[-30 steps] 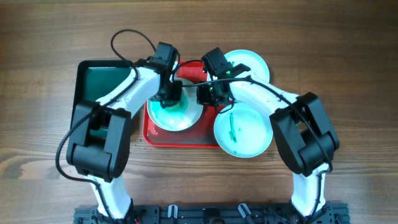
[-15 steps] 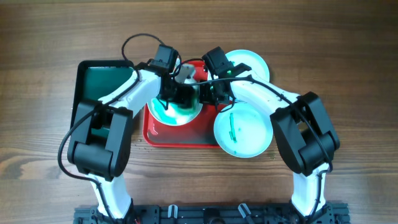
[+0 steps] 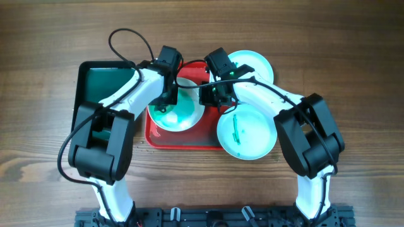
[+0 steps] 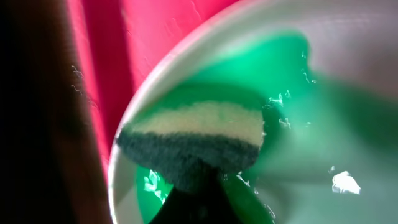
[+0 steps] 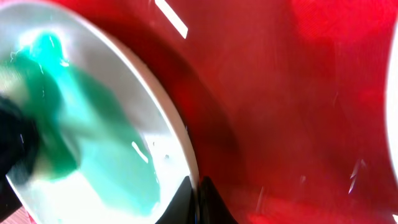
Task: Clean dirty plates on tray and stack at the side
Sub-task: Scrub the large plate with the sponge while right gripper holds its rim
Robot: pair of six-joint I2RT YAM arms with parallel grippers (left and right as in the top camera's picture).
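White plate [image 3: 183, 118] lying inside the red tray [image 3: 189, 140], over its left half, with a broad teal-green smear [image 4: 348, 106] across the bowl. The left gripper [image 3: 168, 101] is clamped on a sponge [image 4: 193, 134], whose pale face and dark scouring layer press against the plate's inner wall on the side nearest the tray's left rim. The right gripper [image 3: 210, 96] stands over the tray's middle; its wrist view shows the two fingertips drawn close together at the plate's right rim [image 5: 180, 143], which it appears to pinch, steadying the dish. A smeared white plate [image 3: 247, 133] sits at the tray's near right corner, touching or overlapping the rim (which of the two cannot be told), and a second white plate [image 3: 255, 63] lies just beyond the tray's far right corner. A dark green tray [image 3: 104, 85] lies just left of the red one on the wooden table [image 3: 50, 38]. Judged step: wiping the first plate, early in the task, since this plate and the one at the near right corner carry green marks. To do it well, the sponge should sweep flat across the whole smear with steady downward pressure, from rim toward centre, while the opposite pinch holds firm so the plate neither spins nor skids across the tray. No brand, label or writing can be read in any view
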